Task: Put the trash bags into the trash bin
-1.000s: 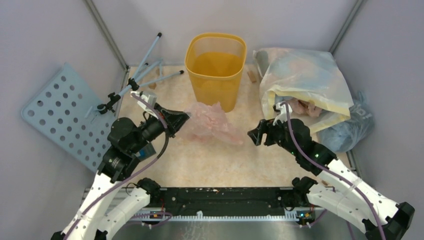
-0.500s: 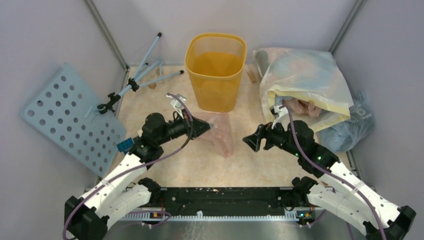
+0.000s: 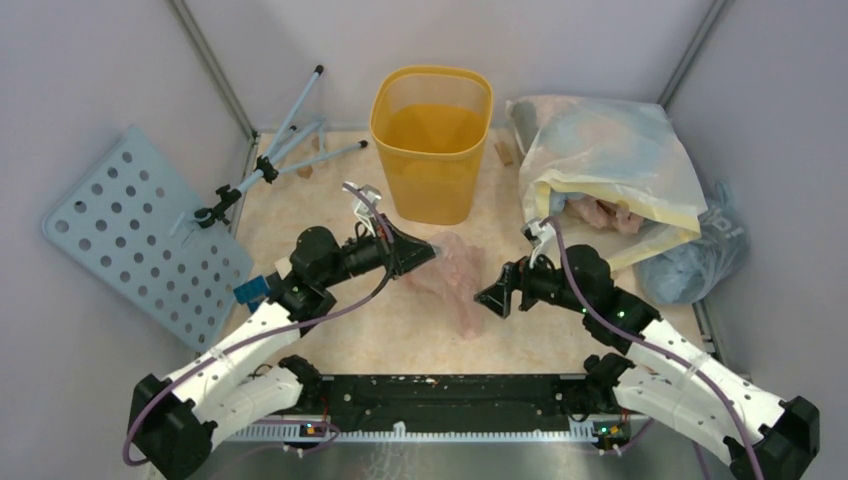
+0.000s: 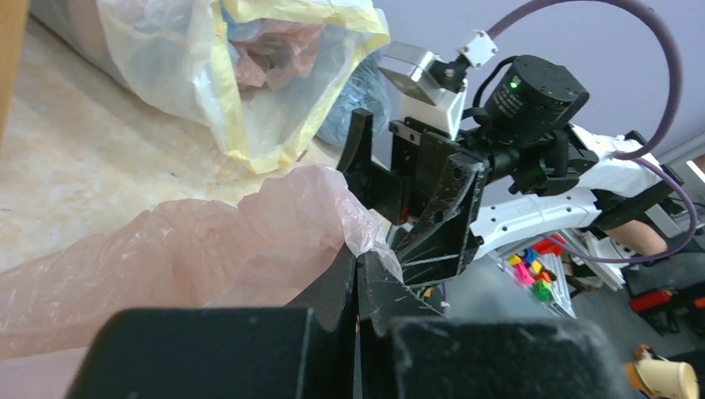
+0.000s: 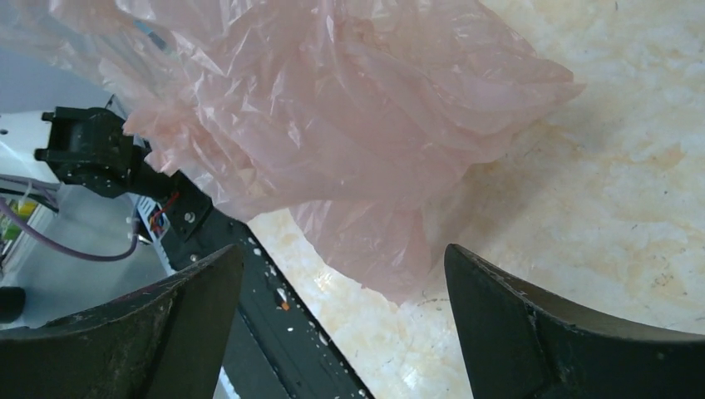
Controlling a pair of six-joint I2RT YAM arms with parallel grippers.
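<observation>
The pale pink trash bag hangs from my left gripper above the table in front of the yellow-orange trash bin, which stands upright at the back centre. My left gripper is shut on the bag's upper edge; in the left wrist view the film is pinched between the closed fingertips. My right gripper is open just right of the bag's lower end. In the right wrist view the bag hangs over the table between the spread fingers, touching neither.
A large whitish-yellow sack with pinkish contents lies at the back right, with a grey-blue bag beside it. A perforated blue panel and a tripod are at the left. Small wooden blocks sit by the bin.
My left arm has stretched out to the right, drawing the pink bag toward the table's middle. My right gripper has moved left and nearer, close to the bag's lower end.
</observation>
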